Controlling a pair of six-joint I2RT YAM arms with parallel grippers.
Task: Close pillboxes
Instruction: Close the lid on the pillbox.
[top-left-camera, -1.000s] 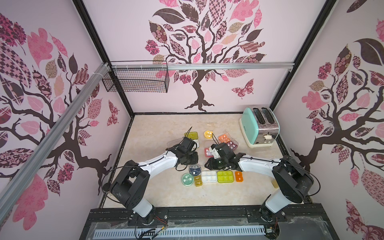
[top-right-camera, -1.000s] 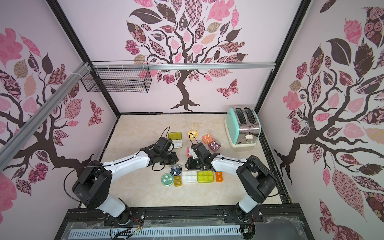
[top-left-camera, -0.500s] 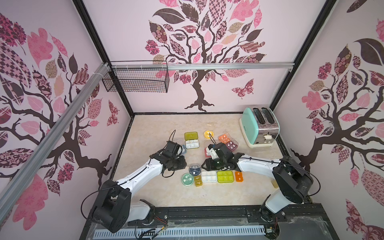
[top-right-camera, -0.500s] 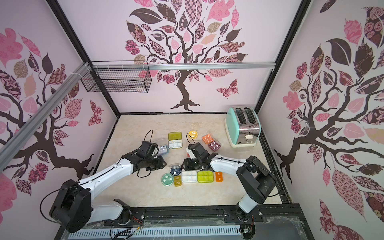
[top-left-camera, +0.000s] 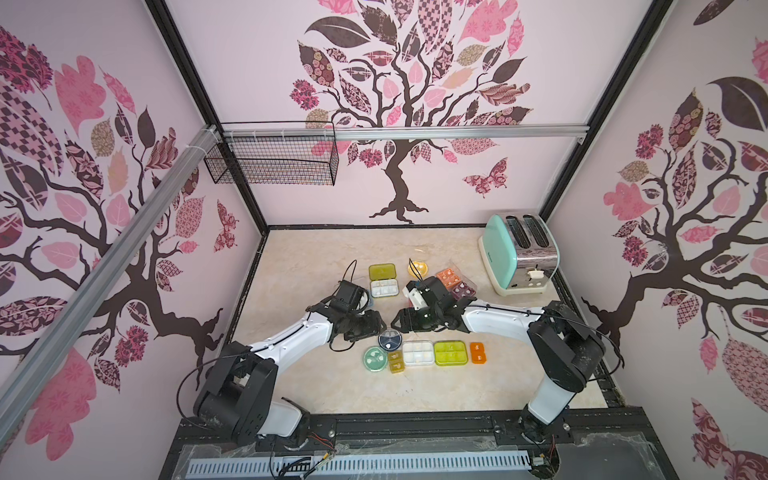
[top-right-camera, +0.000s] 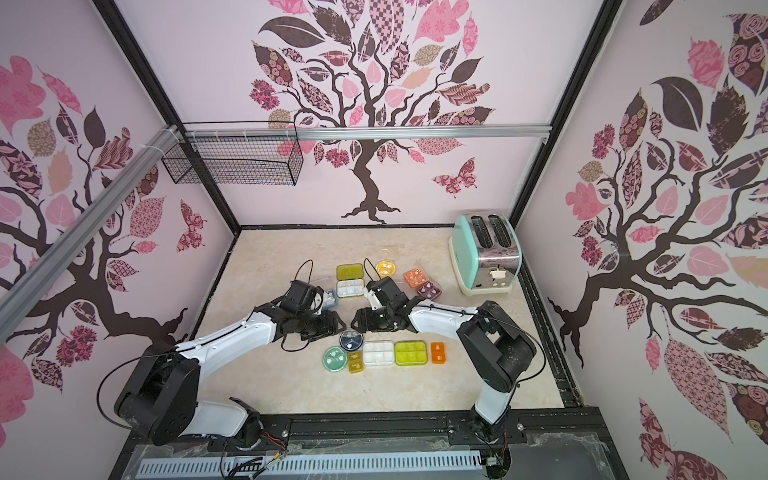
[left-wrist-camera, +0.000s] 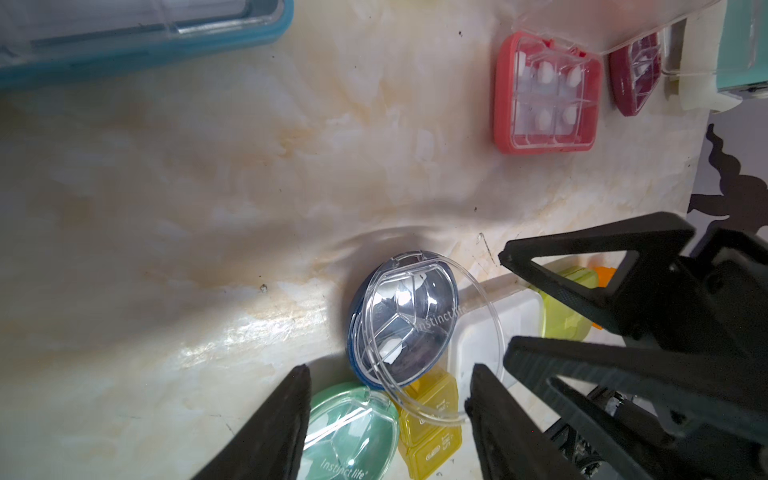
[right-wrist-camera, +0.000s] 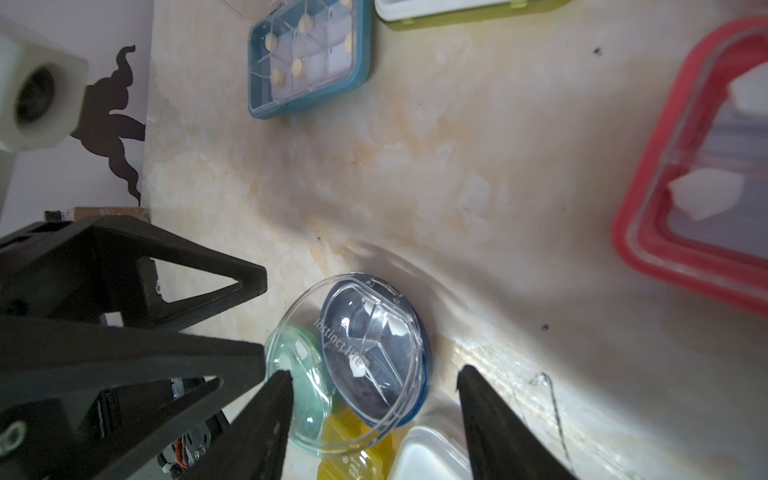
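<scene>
We find the tabletop (top-left-camera: 299, 266) bare along its left and far edges, and bare again in the strip between the front row of pillboxes and the front edge.

The left end effector (top-left-camera: 380, 324) hangs near the middle, fingers spread, gripping nothing. Just beside its tips the navy round pillbox (top-left-camera: 390, 340) sits against the front row. That row runs edge to edge: green round pillbox (top-left-camera: 375, 360), small yellow pillbox (top-left-camera: 395, 360), white pillbox (top-left-camera: 418, 353), lime pillbox (top-left-camera: 451, 353), orange pillbox (top-left-camera: 477, 352).

The navy box's clear lid (left-wrist-camera: 432, 345) stands partway open above its base; it is not latched.

The right end effector (top-left-camera: 395, 325) faces the left one across a narrow gap, likewise spread and empty. The toaster (top-left-camera: 517, 255) occupies the far right corner.
</scene>
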